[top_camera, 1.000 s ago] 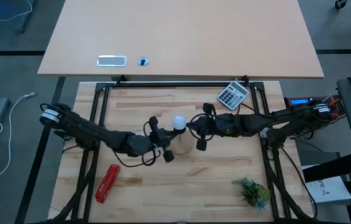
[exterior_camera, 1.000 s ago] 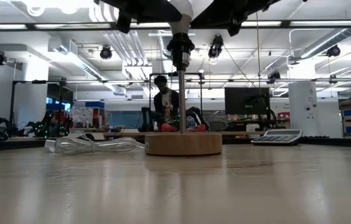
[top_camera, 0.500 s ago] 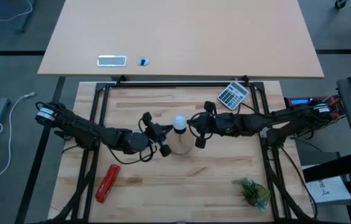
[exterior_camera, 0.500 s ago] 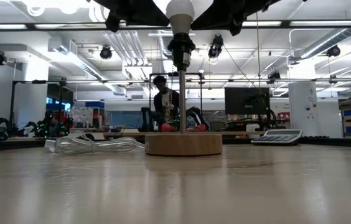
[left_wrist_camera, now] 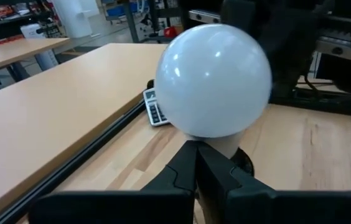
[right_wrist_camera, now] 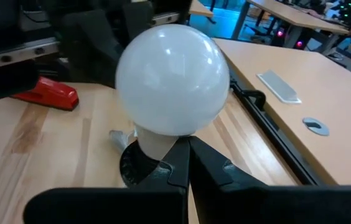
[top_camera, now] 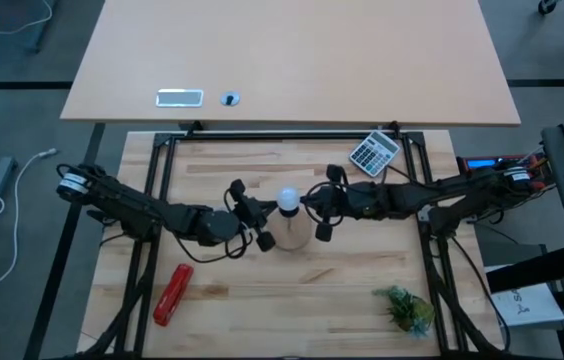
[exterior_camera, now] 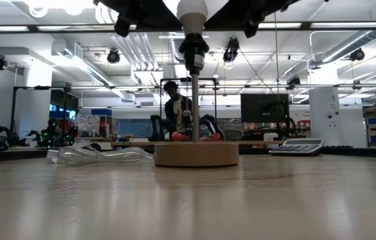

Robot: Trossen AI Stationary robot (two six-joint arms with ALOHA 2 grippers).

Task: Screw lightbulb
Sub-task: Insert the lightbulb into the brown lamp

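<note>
Two shut grippers w/ lightbulb [top_camera: 288, 199] in socket [exterior_camera: 193, 55].

White lightbulb [top_camera: 288, 199] at table centre, left gripper [top_camera: 258, 221] and right gripper [top_camera: 314, 212] flanking it — possibly touching

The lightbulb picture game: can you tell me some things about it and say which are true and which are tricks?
1. The lightbulb sits on top of a post above a round wooden base. True.
2. The red tool is touching the lightbulb. False: it lies apart, nearer the table's front edge.
3. Both grippers are wide open. False: the left gripper and right gripper are shut.
4. A calculator lies on the table. True.
5. The lightbulb is blue. False: it is white.
</note>
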